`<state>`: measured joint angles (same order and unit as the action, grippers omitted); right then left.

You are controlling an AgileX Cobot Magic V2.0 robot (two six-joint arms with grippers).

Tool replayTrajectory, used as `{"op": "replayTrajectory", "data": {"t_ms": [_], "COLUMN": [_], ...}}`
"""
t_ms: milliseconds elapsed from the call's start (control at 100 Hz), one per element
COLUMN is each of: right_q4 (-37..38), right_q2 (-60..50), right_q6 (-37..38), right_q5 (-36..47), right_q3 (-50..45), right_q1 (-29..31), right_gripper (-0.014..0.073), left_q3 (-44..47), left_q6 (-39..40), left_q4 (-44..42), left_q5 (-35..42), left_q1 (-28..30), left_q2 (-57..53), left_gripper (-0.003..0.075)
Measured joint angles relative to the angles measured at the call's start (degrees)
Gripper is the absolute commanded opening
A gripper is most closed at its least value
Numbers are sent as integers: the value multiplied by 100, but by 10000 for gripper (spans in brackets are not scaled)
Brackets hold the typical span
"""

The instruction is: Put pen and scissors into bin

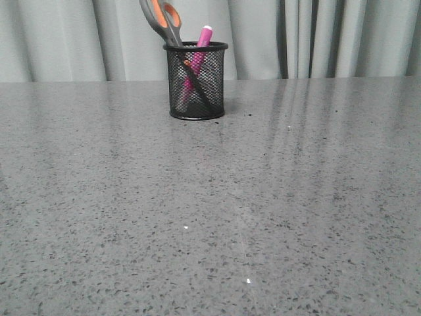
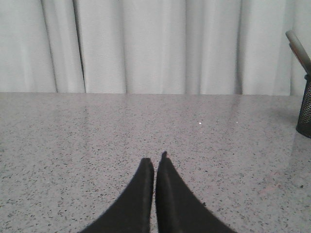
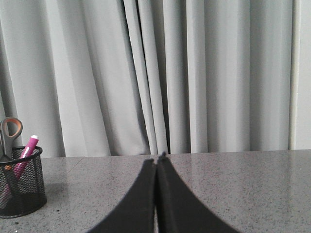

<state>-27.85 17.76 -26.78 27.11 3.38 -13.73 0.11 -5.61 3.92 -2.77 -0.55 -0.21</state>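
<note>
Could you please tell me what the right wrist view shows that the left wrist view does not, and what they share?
Only the right wrist view shows the pen, the orange-lined handles of the scissors and the right gripper. Only the left wrist view shows the left gripper, and a wide stretch of grey table. Both show the bin, shut fingers and the curtain.

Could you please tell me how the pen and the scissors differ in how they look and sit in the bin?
The pen is slim and magenta-pink with a whitish top; the scissors have grey handles lined in orange. The scissors stick far above the rim, while only the pen's top clears it. The scissors lean left in the front view, the pen right. Both stand inside the black mesh bin, and neither is held by any fingers.
</note>
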Motion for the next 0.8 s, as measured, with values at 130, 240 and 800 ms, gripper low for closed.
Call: {"op": "replayTrajectory", "data": {"t_ms": [130,240,800], "right_q4": [80,341,2946], "right_q2": [0,-56,-1788], "right_q6": [0,0,2003], "right_q5": [132,-222,-3107], "right_q3": [-85,-101,-394], "right_q1": [95,417,1595], "right_gripper": [-69,-69,-69], "left_q3": [0,0,0], "left_q6": [0,0,0], "left_q4": [0,0,0], "left_q5": [0,0,-25], "left_q1": [0,0,0], "left_q2": [0,0,0], "left_gripper": [-19,-19,-19]}}
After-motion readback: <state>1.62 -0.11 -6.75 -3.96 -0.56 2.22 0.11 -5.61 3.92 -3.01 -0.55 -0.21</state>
